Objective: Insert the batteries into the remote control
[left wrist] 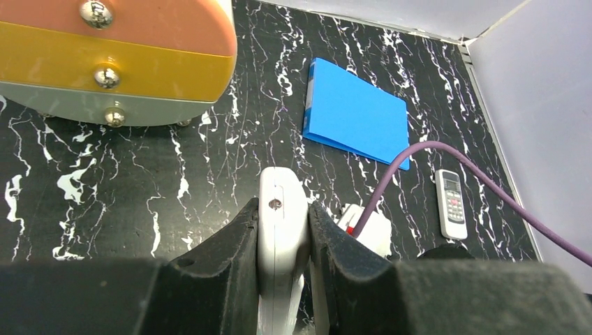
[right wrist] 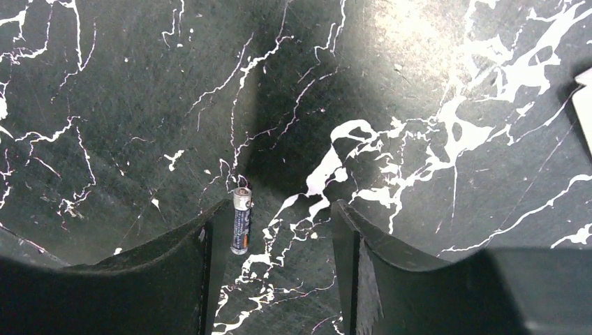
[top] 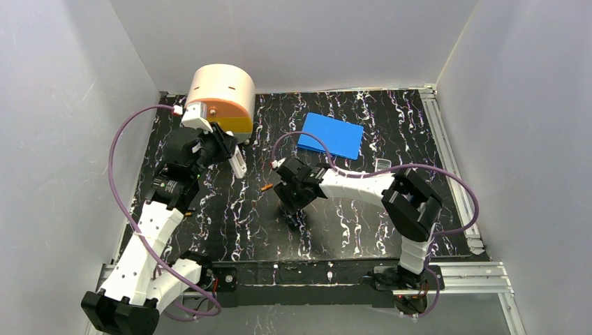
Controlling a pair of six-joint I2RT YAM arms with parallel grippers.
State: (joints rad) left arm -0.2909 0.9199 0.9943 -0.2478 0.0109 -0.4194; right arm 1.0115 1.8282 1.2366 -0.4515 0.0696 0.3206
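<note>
My left gripper (left wrist: 283, 209) is shut on a white remote control (left wrist: 281, 188), which stands on edge between the two pads and is held above the table near the round container; in the top view this remote (top: 238, 162) juts out below the left wrist. My right gripper (right wrist: 280, 209) hangs open low over the table's middle. A dark battery (right wrist: 241, 222) with a silver cap and an orange band lies flat between its fingers, right against the left finger (right wrist: 216, 237); the right finger stands well apart from it. Another battery (top: 266, 187), orange, lies just left of the right gripper (top: 293, 213).
A round beige and orange container (top: 222, 98) stands at the back left. A blue flat folder (top: 331, 135) lies at the back centre. A second small white remote (left wrist: 452, 204) lies to its right. Purple cables loop from both arms. Grey walls enclose the black marbled table (top: 349, 223).
</note>
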